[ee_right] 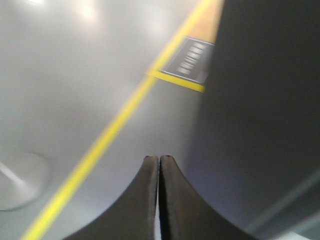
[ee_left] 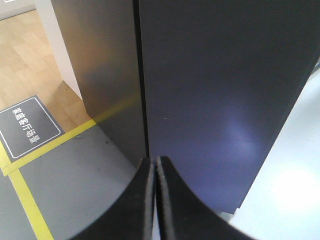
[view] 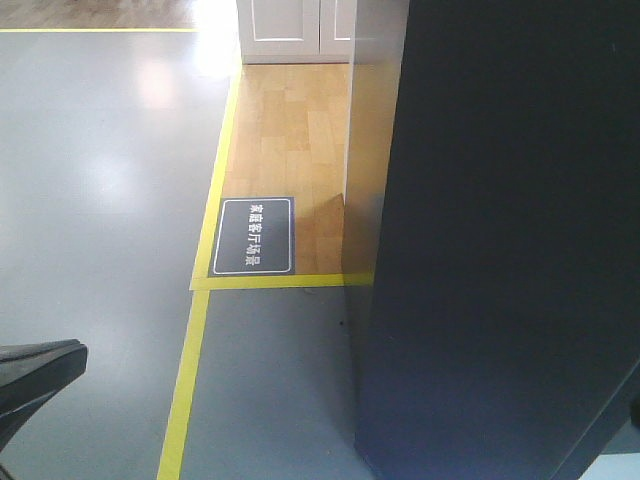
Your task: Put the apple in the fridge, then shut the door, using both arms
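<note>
**Two closed grippers beside an open fridge**

Two dark panels fill most of the left wrist view. The fridge (view: pixel 510 240) stands at the right of the front-facing view as a tall dark grey slab, its foot on the grey floor (view: pixel 100 200). In the left wrist view its door (ee_left: pixel 220 90) stands swung out from the fridge's side panel, towards the robot, so the door is open. No white lining or shelf shows anywhere, and the apple appears in none of the views; where it lies cannot be told.

Beyond the fridge a patch of light wooden flooring (view: pixel 290 130) runs back to a white cabinet (view: pixel 295 28). Yellow tape (view: pixel 190 370) borders the wood and crosses the grey floor. A dark floor sign (view: pixel 253 236) with white characters lies on the wood, just inside the tape corner.

The left gripper (ee_left: pixel 155 162) points at the base of the door seam, its black fingers pressed together with nothing between them. The right gripper (ee_right: pixel 159 160) is likewise pinched closed and empty, over grey floor beside the fridge's dark side; that view is blurred. A black rounded part (view: pixel 35 375) shows at the lower left edge of the front view.
</note>
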